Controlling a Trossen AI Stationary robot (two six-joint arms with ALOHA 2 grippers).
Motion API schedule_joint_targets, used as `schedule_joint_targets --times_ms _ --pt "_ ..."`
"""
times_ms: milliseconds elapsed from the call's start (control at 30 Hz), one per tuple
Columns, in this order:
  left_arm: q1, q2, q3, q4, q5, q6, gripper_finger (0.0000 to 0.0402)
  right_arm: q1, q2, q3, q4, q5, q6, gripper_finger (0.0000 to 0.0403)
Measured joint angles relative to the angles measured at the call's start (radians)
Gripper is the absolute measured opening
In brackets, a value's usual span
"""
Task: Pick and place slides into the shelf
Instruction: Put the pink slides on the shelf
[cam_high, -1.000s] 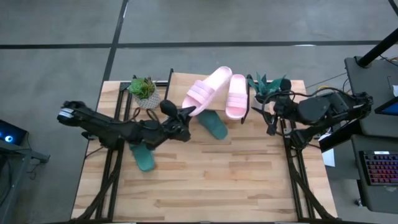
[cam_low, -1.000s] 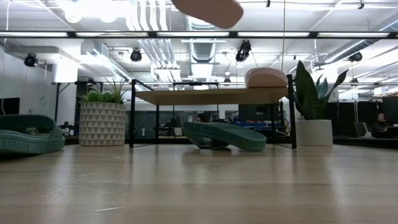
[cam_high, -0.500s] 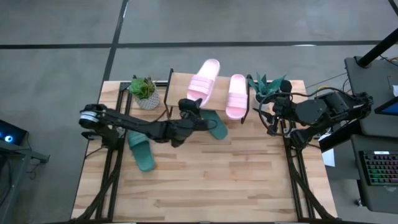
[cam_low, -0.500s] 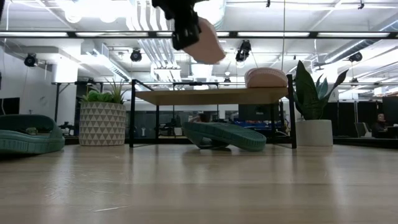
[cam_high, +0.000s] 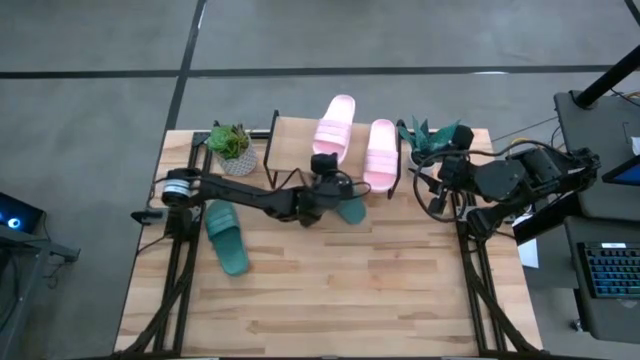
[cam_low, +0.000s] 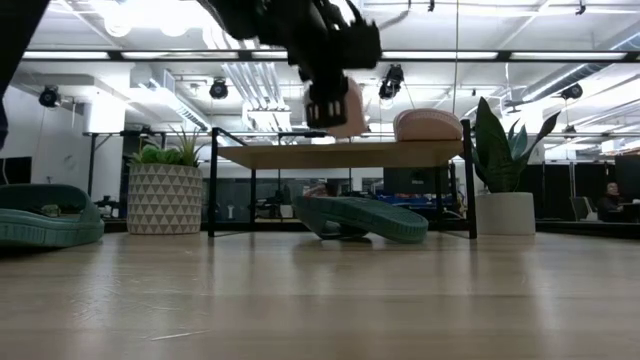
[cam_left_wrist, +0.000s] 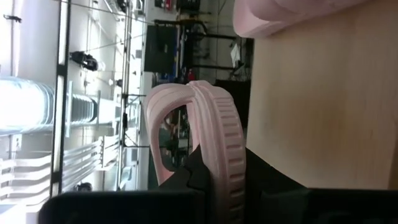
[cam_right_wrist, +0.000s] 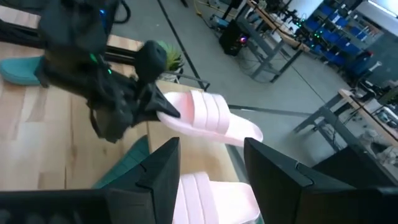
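My left gripper (cam_high: 325, 168) is shut on a light pink slide (cam_high: 335, 125), held just above the shelf's plank top (cam_high: 295, 140). It also shows in the low view (cam_low: 345, 108). The second pink slide (cam_high: 380, 152) lies flat on the shelf's right part. One dark green slide (cam_high: 347, 203) lies on the table, partly under the shelf's near edge. The other green slide (cam_high: 227, 236) lies on the table at the left. My right gripper (cam_right_wrist: 208, 180) is open and empty, waiting at the table's right edge (cam_high: 436, 190). My left gripper pinches the pink slide's near end (cam_left_wrist: 225, 163) between its two fingers, one on each face of the sole. The fingers come about level from the table's near left, along the slide's length. The slide is lifted just clear of the shelf top, strap (cam_left_wrist: 163, 118) up.
A potted plant (cam_high: 232, 148) stands left of the shelf and another (cam_high: 430, 138) right of it. The shelf's black legs (cam_low: 212, 185) stand on the slatted wooden table (cam_high: 330, 290). The table's near half is bare wood.
My left gripper has carried the pink slide toward the table's far right and down, from high above the table to just over the shelf top. The slide has turned from slanting to lying parallel with the pink slide on the shelf.
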Motion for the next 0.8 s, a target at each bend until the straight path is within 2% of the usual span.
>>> schedule_joint_targets --times_ms 367,667,800 --pt "0.008 0.126 0.079 0.002 0.0 -0.004 0.0015 0.0 0.0 0.0 0.0 0.0 -0.019 0.0169" --pt "-0.015 0.163 0.088 -0.002 -0.007 -0.007 0.0015 0.0 -0.002 0.0 -0.001 0.0 -0.022 0.0169" --pt "-0.02 0.164 0.088 -0.003 0.016 -0.062 0.0015 0.0 -0.005 0.0 -0.001 0.0 -0.022 0.0169"
